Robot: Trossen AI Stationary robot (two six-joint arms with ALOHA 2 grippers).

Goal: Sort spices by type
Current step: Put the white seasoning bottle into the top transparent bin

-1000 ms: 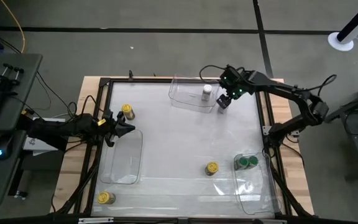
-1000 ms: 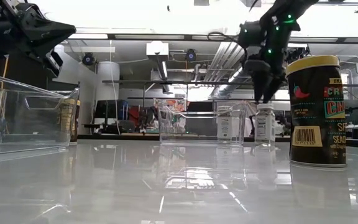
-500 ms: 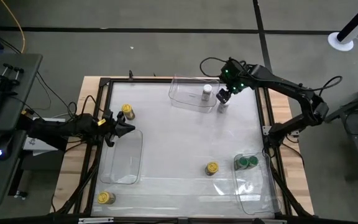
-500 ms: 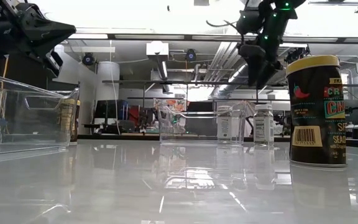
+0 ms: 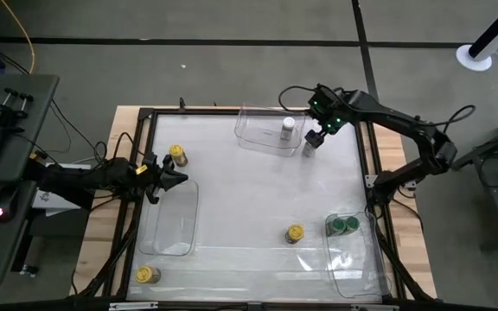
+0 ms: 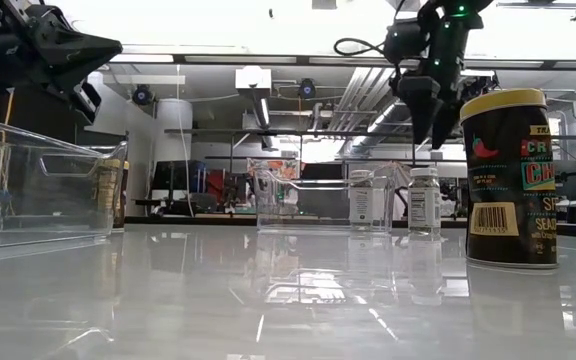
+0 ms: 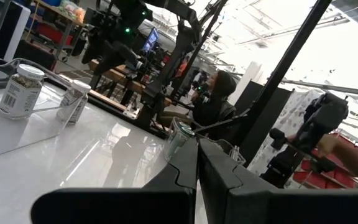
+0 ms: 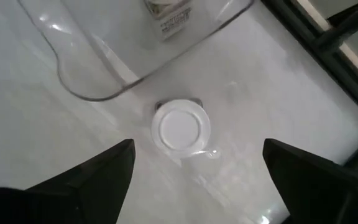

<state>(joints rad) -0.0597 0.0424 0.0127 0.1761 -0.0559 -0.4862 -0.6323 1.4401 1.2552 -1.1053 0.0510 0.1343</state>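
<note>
Three clear rectangular plastic bins rest on the glossy white table (image 5: 249, 194): the far bin (image 5: 262, 131), the left bin (image 5: 169, 220) and the right bin (image 5: 350, 255), all thin-walled with rounded corners. The right gripper (image 5: 315, 138) hangs directly above a white-lidded jar (image 8: 180, 128) standing upright on the table just outside the far bin's wall, its fingers spread wide and gripping nothing. A second white-lidded jar (image 5: 288, 127) stands inside that bin. The left gripper (image 5: 173, 178), clenched and empty, waits at the table's left edge over the left bin. Green-lidded jars (image 5: 346, 225) sit in the right bin, while three yellow-lidded jars (image 5: 294, 233) stand loose and well apart on the table. The jars are small smooth cylinders with flat round lids. Judged risk: a descent slightly off-centre could tip the slim jar or push it against the bin wall, and the slick tabletop would let it slide.
</note>
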